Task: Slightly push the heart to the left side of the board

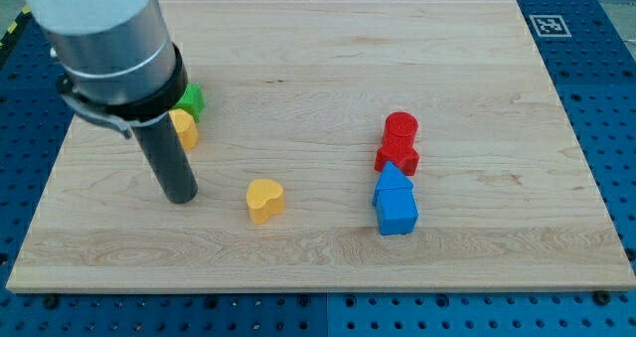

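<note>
The yellow heart block (264,200) lies on the wooden board (318,69), left of centre and toward the view's bottom. My tip (182,198) rests on the board to the heart's left, about a block's width away and not touching it. The rod rises up and to the left from there into the grey arm body.
A green block (192,100) and a yellow block (184,129) sit just above my tip, partly hidden behind the rod. A red cylinder (400,130), a red block, a blue triangle block and a blue cube stand in a column right of centre.
</note>
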